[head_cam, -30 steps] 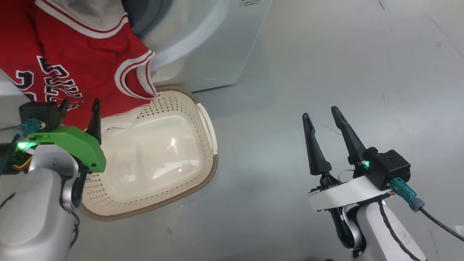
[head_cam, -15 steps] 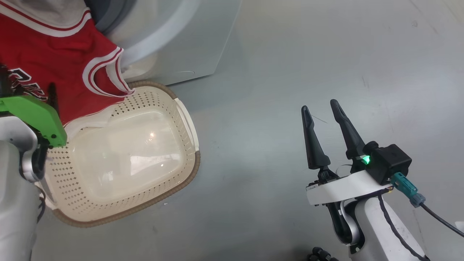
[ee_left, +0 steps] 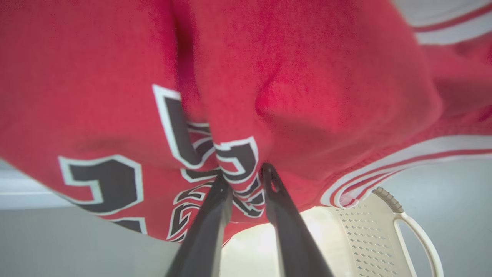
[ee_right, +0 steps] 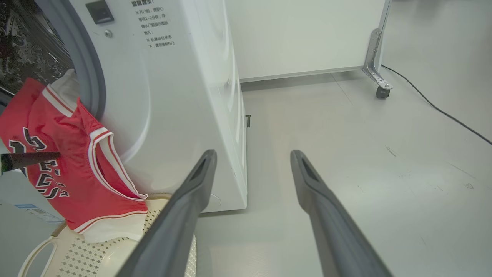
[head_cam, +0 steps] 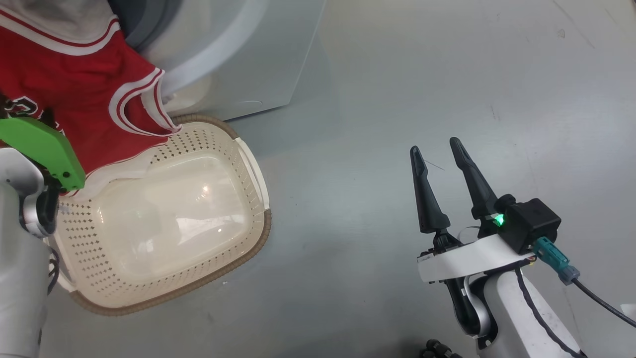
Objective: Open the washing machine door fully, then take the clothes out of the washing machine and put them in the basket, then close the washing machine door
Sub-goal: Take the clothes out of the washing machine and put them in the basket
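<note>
Hanging from the washer's [head_cam: 238, 59] open mouth, the jersey [head_cam: 74, 99] runs lengthwise straight down, its hem draped over the basket's [head_cam: 267, 226] rim on the washer side. The left hand [ee_left: 246, 175] sits above that same side of the basket, fingers narrow around a fold of the lettering; whether they grip it I cannot tell. The right hand [head_cam: 433, 145] is wide and empty, well apart from the basket. The left arm is nearer, so the pull likely runs outward and down over the basket.
</note>
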Robot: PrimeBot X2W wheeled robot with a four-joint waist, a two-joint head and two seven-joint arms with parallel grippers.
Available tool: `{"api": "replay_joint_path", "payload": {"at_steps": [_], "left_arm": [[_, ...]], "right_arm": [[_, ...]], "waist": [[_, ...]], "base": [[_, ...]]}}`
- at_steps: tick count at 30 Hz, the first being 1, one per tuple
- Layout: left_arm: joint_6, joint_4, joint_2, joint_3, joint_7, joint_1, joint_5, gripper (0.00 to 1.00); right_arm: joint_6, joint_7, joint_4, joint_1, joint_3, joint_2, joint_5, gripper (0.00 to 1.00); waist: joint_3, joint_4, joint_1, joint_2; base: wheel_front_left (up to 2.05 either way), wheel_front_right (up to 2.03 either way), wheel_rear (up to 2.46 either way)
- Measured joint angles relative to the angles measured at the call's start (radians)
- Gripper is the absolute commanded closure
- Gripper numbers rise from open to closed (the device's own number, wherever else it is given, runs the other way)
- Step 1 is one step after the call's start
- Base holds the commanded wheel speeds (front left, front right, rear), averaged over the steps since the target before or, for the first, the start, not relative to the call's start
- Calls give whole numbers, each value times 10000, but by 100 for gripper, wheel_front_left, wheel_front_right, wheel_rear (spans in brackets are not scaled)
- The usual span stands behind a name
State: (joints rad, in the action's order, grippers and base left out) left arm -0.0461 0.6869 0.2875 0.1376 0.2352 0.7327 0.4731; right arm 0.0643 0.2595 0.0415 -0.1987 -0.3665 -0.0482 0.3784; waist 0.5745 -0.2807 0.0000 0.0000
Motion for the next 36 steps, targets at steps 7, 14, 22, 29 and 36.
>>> {"api": "replay_joint_path", "payload": {"at_steps": [7, 14, 22, 29, 36], "left_arm": [[165, 245, -198, 236, -341, 4, -42, 100], [330, -54, -596, 305, -1400, -28, -144, 100], [608, -951, -1327, 412, -3041, -457, -111, 100], [945, -1806, -1720, 763, -4213, -1017, -190, 100], [1018, -2805, -2057, 1003, -4813, -1520, -353, 100]], "right_arm": [[90, 0, 4, -2, 111, 0, -6, 0], [100, 0, 10, -1, 376, -4, -132, 0], [102, -2, 100, 8, 690, -10, -512, 0], [98, 0, 211, 25, 803, -73, -759, 0], [86, 0, 320, 80, 976, -211, -886, 0]], "waist": [[-62, 134, 0, 0], [-105, 450, 0, 0], [-208, 1003, 0, 1], [-399, 1591, 0, 0], [-648, 2210, 0, 0]], "base": [[0, 0, 0], [0, 0, 0], [0, 0, 0], [0, 0, 0], [0, 0, 0]]}}
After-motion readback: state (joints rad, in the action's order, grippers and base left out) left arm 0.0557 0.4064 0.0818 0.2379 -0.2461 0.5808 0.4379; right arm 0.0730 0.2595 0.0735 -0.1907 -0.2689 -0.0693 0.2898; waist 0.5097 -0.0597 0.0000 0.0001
